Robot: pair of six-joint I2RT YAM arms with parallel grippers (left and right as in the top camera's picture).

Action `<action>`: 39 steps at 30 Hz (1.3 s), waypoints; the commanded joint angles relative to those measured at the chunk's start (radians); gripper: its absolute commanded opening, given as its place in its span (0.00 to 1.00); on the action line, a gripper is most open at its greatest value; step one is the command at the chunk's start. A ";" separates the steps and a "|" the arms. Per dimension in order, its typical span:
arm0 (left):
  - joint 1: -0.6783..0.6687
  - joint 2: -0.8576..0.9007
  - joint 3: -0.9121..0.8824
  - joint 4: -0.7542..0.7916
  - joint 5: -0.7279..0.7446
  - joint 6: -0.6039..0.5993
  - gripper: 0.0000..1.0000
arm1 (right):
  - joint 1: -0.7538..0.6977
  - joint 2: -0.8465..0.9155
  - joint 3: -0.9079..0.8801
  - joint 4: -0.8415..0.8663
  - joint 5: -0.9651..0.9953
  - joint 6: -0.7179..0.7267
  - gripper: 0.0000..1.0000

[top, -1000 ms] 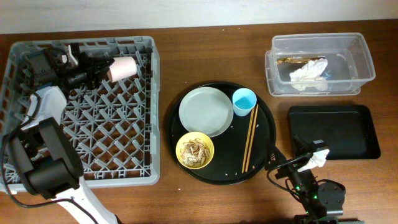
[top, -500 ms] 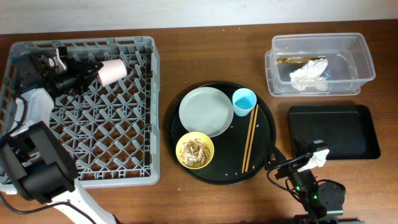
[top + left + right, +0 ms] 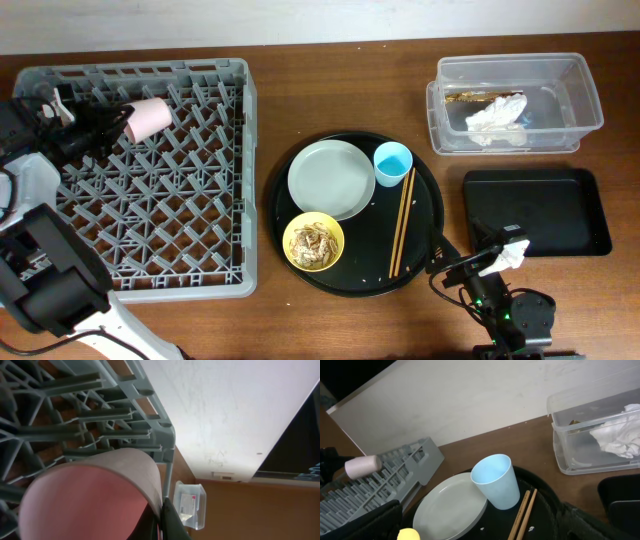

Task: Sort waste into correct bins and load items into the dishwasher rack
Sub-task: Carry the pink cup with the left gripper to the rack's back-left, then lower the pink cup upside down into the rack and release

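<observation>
My left gripper is shut on the rim of the pink cup, held on its side over the far left of the grey dishwasher rack. In the left wrist view the jaws pinch the cup wall. My right gripper is open and empty at the round tray's near right edge; it also shows in the right wrist view. On the round tray sit the plate, the blue cup, the chopsticks and the yellow bowl holding beige scraps.
The round black tray lies mid-table. The clear tub at the far right holds a crumpled white tissue. The shallow black tray lies in front of the tub. The left arm's base stands at the near left.
My left gripper has carried the pink cup leftwards along the far side of the rack. The right arm has not moved.
</observation>
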 commanded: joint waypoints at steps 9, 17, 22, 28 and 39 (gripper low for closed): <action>0.011 0.040 -0.034 -0.154 -0.411 0.129 0.11 | -0.006 -0.005 -0.005 -0.006 -0.013 0.005 0.99; 0.016 0.040 -0.034 -0.158 -0.422 0.151 0.09 | -0.006 -0.005 -0.005 -0.006 -0.013 0.005 0.99; 0.057 0.040 -0.034 -0.138 -0.486 0.205 0.11 | -0.006 -0.005 -0.005 -0.006 -0.013 0.005 0.99; 0.063 0.040 -0.034 -0.078 -0.414 0.282 0.03 | -0.006 -0.005 -0.005 -0.006 -0.013 0.005 0.98; 0.060 0.040 -0.034 0.246 0.211 0.152 0.00 | -0.006 -0.005 -0.005 -0.006 -0.013 0.005 0.99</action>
